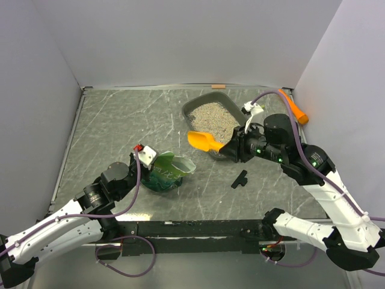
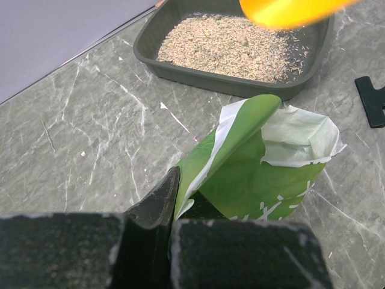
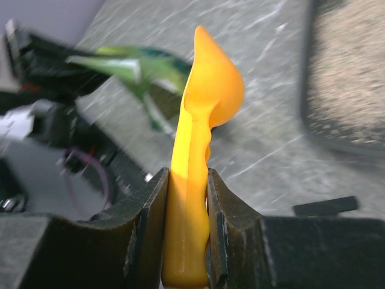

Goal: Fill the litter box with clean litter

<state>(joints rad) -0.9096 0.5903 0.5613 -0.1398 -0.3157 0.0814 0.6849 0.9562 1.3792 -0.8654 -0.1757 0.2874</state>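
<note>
Leftmost: my left gripper (image 1: 149, 161), jaws pressed together on the near edge of the crinkled green bag (image 1: 171, 170). The bag stands open-mouthed on the marble-patterned table (image 1: 108, 120), right at my fingertips.

Ahead of that gripper and off to its right: the litter box (image 1: 194, 107), resting on the table, with clean litter (image 1: 213, 117) spread over its floor.

Next: my right gripper (image 1: 231, 148), jaws narrowed on the handle of the orange-yellow scoop (image 1: 203, 141). The bowl points away from my fingers, by the box's near corner.

Just behind this gripper: a black clip (image 1: 240, 179), flat on the table.
</note>
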